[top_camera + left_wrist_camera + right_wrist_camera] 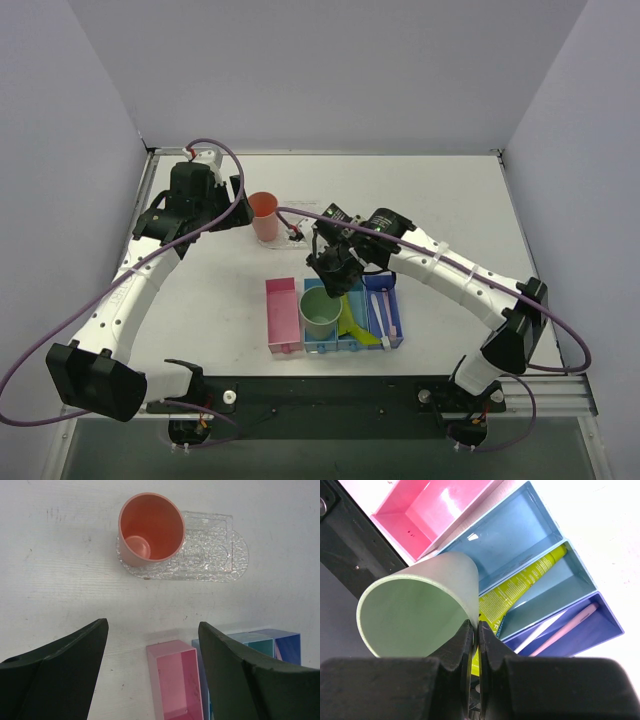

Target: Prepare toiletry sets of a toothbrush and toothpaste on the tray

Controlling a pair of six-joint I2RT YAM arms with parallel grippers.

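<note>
My right gripper is shut on the rim of a pale green cup, one finger inside and one outside, and holds it over the light blue bin. A yellow-green toothpaste tube lies in the teal bin. A pink and a white toothbrush lie in the dark blue bin. The clear bumpy tray lies farther back with an orange cup standing on its left end. My left gripper is open and empty above the table, near the tray.
A row of bins stands near the front edge, with the empty pink bin at the left. A small clear slotted rack sits on the tray's right part. The black base rail runs just in front of the bins.
</note>
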